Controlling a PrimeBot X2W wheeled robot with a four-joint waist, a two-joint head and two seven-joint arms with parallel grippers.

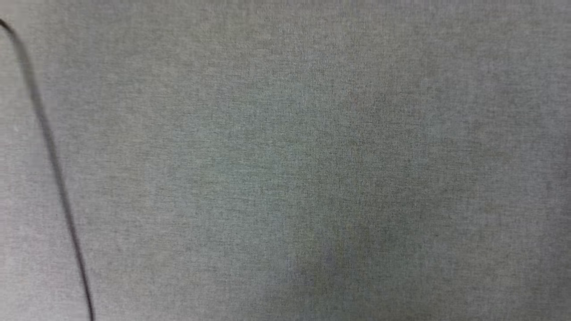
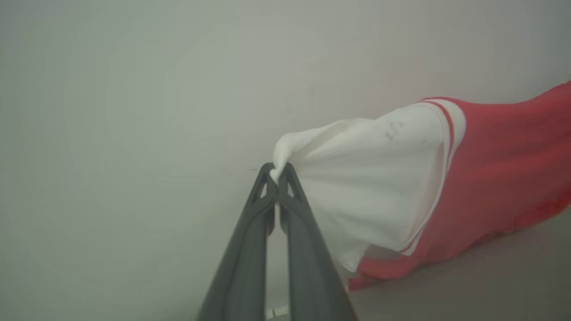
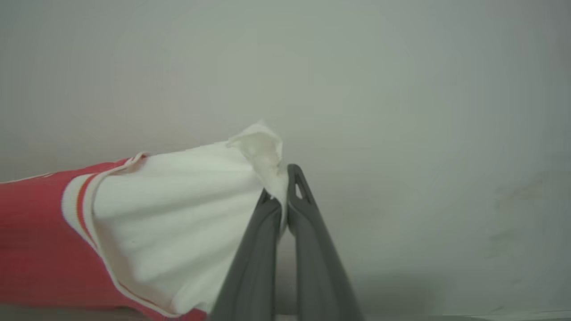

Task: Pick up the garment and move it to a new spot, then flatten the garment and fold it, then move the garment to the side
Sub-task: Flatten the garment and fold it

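One broad grey woven surface (image 1: 312, 156) lies under the head camera, with a thin dark line (image 1: 53, 165) running down near its left edge; both wrist views look onto a pale, blurred backdrop (image 2: 134, 111). Between the arms hangs the garment (image 2: 490, 169), its red body stretched sideways and its lower edge near a darker surface (image 2: 490, 290). At one end the left fingers (image 2: 273, 196) are pinched tight on a white sleeve tip, and at the other the right fingers (image 3: 289, 209) pinch the second sleeve tip.

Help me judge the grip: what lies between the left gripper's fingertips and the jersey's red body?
The white sleeve, pinched at its edge by the left gripper, then the red-white stripe trim; left wrist view.
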